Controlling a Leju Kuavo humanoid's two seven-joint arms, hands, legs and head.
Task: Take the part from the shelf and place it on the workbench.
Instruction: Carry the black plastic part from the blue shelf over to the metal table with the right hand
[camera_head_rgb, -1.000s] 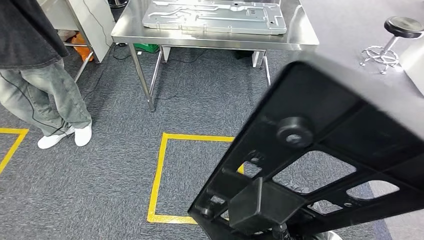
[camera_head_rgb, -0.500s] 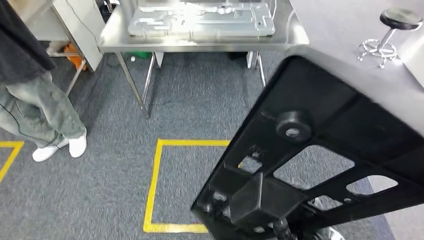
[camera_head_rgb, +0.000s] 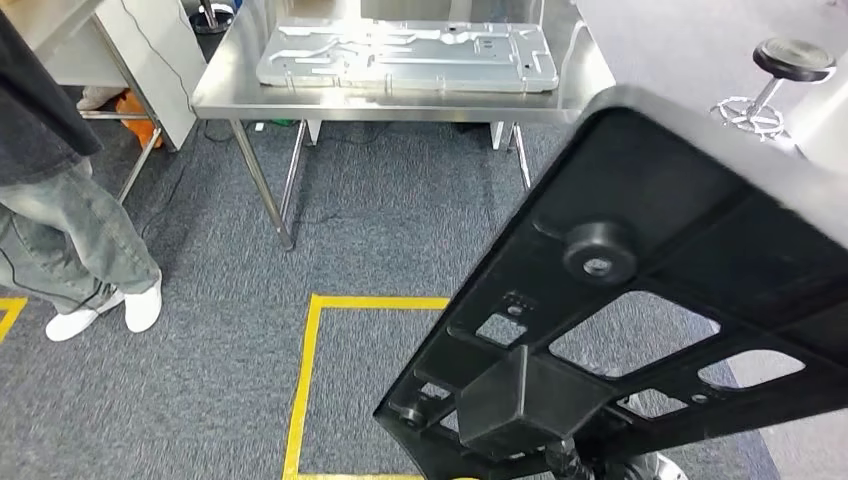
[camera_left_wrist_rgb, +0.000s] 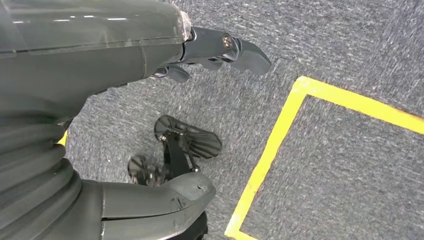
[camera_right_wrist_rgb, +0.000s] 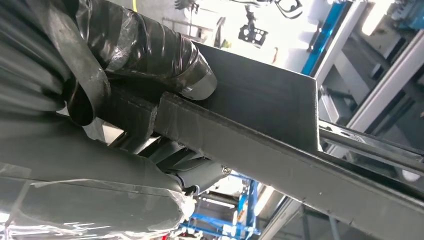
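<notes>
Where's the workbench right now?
Head view: the workbench stands ahead at upper centre, beyond the yellow floor square, with a grey panel on it.

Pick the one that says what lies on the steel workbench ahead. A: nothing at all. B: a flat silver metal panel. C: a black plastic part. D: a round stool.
B: the head view shows a flat silver metal panel lying on the steel workbench, while the black part is held by the right hand.
</notes>
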